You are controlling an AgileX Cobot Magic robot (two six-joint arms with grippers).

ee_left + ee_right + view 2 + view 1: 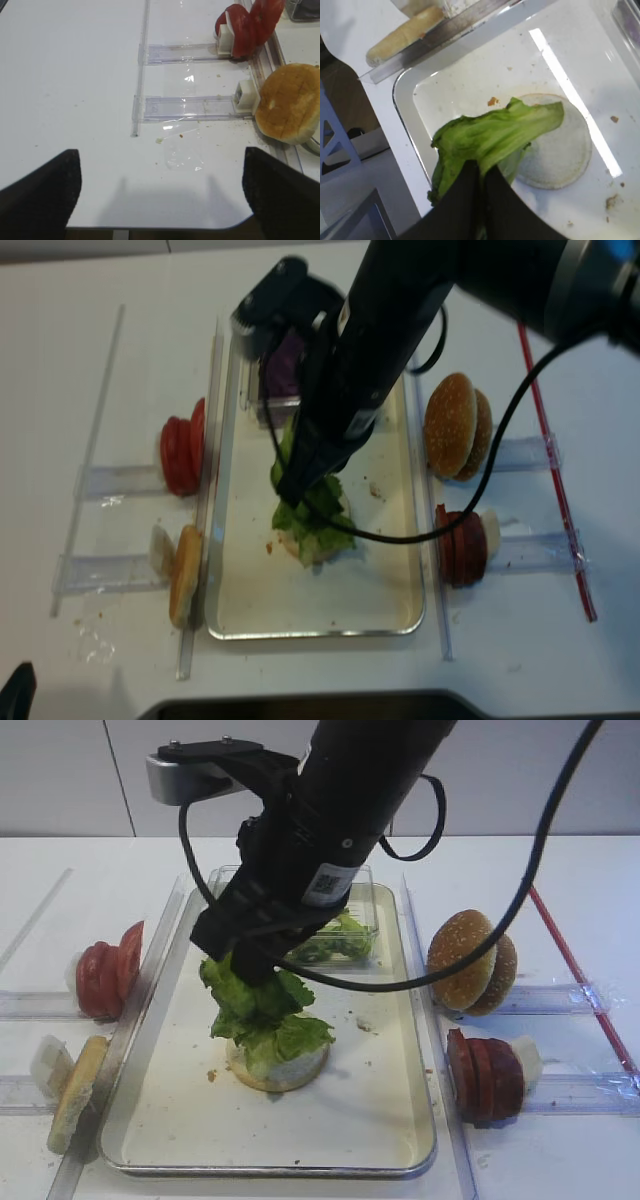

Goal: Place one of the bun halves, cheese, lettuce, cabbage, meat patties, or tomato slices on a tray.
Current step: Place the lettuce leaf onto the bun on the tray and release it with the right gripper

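The black right arm (350, 790) carries a white code sticker (328, 880), a silver camera bracket (180, 775) and looping black cables (520, 900).

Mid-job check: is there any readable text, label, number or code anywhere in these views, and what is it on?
No readable words or numbers in any view.
White sticker with a square printed code on the black right arm, above the shut right gripper holding the green lettuce: too small and blurred to read.
Metal tray, sesame bun halves and clear plastic holders: no markings visible.
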